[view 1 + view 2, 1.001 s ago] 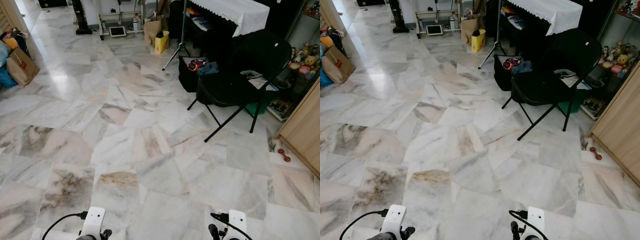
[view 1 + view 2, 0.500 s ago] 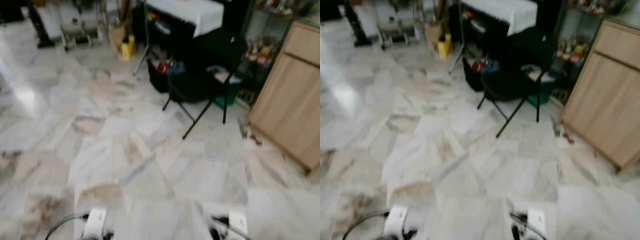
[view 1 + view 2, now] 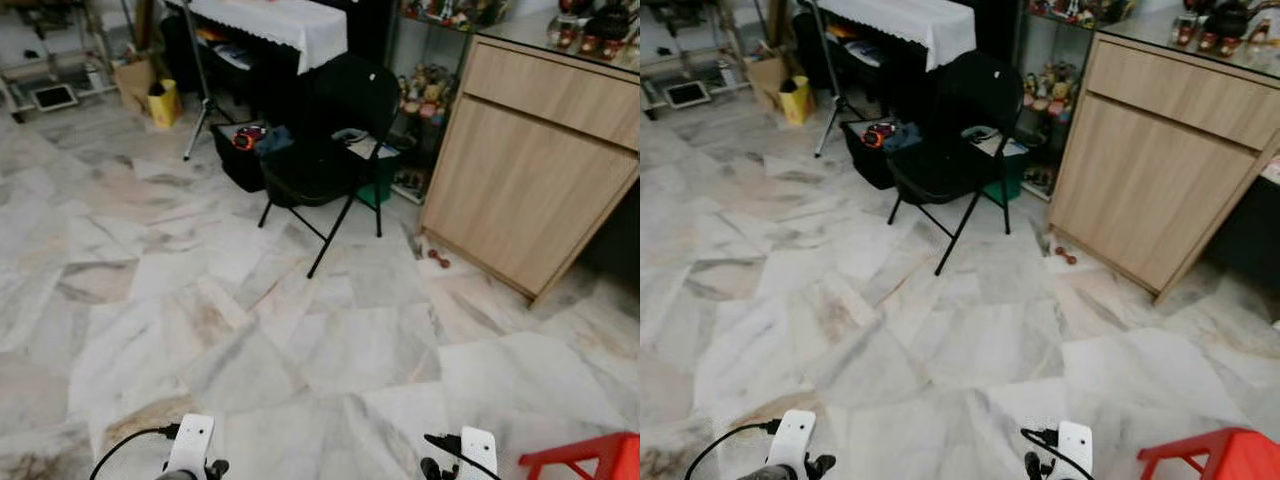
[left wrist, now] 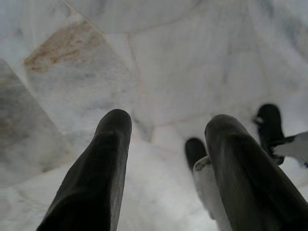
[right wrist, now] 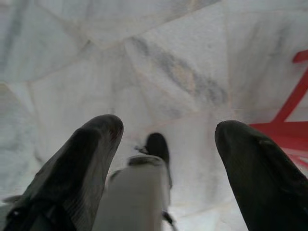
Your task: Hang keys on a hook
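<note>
Both arms hang low over the marble floor (image 3: 300,340). The left wrist (image 3: 190,448) and right wrist (image 3: 470,452) show at the bottom edge of the eye views. In the left wrist view, my left gripper (image 4: 169,124) is open, with floor tiles and a pale, dark-tipped object showing between its black fingers (image 4: 103,163). In the right wrist view, my right gripper (image 5: 168,127) is also open over the floor and holds nothing. A red stool's frame (image 5: 288,120) lies just beyond one of its fingers.
A black folding chair (image 3: 325,150) stands ahead, with a black bag (image 3: 240,160) beside it and a white-clothed table (image 3: 270,20) behind. A wooden cabinet (image 3: 540,170) fills the right side. A red stool (image 3: 590,458) sits near my right arm. A small red object (image 3: 438,259) lies by the cabinet.
The camera has swung to the right: the chair has shifted left in the picture, the wooden cabinet shows more fully, and the red stool has come into view. Both arms hang as before.
</note>
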You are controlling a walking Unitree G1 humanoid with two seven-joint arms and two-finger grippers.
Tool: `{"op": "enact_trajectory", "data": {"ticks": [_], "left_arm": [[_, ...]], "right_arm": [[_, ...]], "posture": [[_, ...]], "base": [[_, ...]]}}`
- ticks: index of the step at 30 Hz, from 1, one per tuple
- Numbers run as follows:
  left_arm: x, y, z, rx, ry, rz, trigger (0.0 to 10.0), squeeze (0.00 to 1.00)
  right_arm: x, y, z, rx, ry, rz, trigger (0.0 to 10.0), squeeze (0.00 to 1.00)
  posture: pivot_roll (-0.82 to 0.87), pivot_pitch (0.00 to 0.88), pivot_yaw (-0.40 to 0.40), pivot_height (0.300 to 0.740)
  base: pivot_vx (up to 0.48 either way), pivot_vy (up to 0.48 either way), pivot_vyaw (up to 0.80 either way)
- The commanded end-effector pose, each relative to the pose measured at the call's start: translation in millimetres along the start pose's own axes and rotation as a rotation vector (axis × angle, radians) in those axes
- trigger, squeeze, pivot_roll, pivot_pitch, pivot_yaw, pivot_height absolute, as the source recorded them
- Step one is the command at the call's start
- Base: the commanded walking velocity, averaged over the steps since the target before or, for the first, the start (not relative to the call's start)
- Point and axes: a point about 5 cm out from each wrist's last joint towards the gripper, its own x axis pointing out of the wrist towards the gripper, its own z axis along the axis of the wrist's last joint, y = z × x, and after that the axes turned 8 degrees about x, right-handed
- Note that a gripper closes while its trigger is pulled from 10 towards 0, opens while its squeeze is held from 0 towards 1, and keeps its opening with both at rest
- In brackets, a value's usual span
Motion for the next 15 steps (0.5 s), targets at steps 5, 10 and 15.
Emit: {"op": "enact_trajectory", "data": {"ticks": [5, 10, 15], "left_arm": [[0.6, -1.2, 1.2, 0.019, 0.010, 0.002, 10.0, 0.00], [0.7, -1.8, 2.0, 0.034, 0.008, 0.000, 10.0, 0.00], [0.6, -1.9, 0.7, 0.026, 0.015, 0.003, 10.0, 0.00]], "right_arm": [[-0.5, -4.4, 1.4, -0.007, -0.001, -0.012, 10.0, 0.00], [-0.5, -4.6, 1.7, -0.006, -0.002, -0.014, 10.0, 0.00], [-0.5, -4.9, 1.7, -0.007, -0.001, -0.015, 10.0, 0.00]], "posture": [[0.07, 0.006, 0.000, 0.740], [0.07, 0.005, -0.001, 0.740], [0.07, 0.005, -0.001, 0.740]], "base": [[0.000, -0.101, -0.62], [0.000, 0.000, -0.62], [0.000, -0.146, -0.62]]}}
